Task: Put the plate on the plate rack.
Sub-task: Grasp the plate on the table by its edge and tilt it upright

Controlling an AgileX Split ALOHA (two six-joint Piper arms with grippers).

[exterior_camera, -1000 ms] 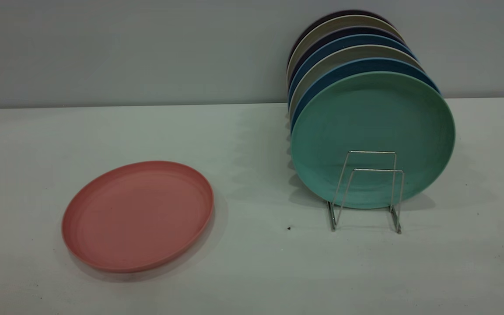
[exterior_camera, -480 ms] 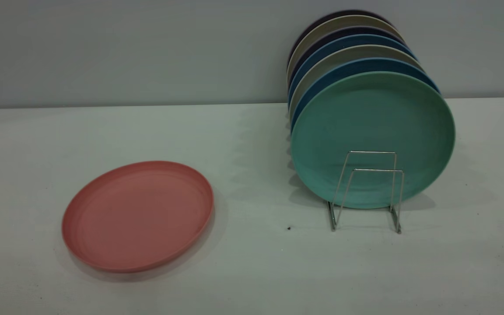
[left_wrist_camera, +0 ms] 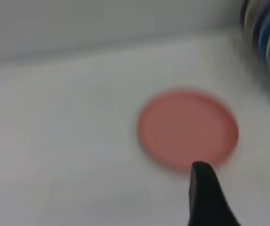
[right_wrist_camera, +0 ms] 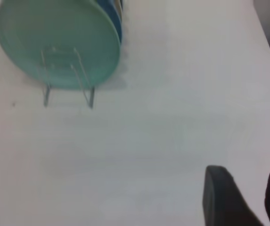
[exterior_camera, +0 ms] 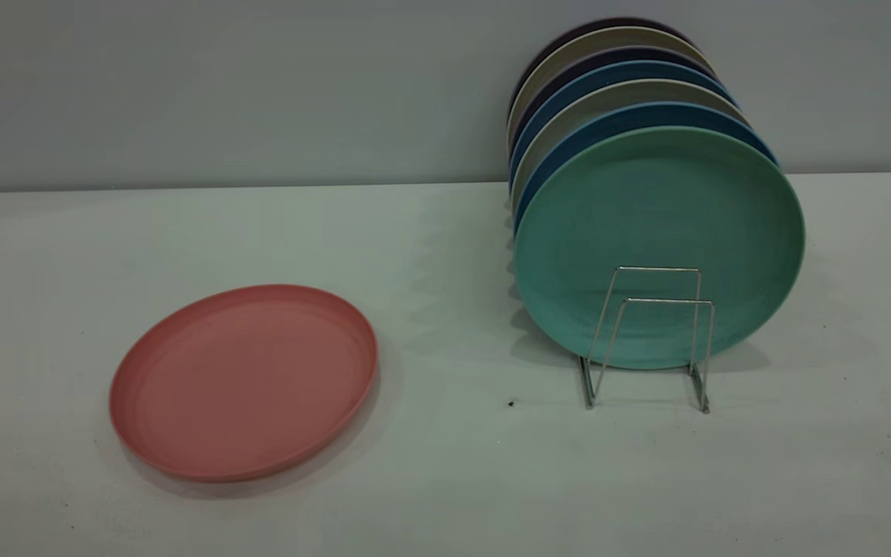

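Spanning the exterior view: a white table [exterior_camera: 445,480]. Standing upright in the plate rack [exterior_camera: 650,340] at about 3 o'clock: a teal-green plate [exterior_camera: 658,232] in front, blue, beige and dark plates [exterior_camera: 608,77] lining up behind. Lying flat on the table at about 8 o'clock, well apart from the rack: the salmon-pink plate [exterior_camera: 244,381], touching nothing. Hovering above the table, fingers spread, gripping nothing: left gripper [left_wrist_camera: 241,197], right gripper [right_wrist_camera: 250,197].
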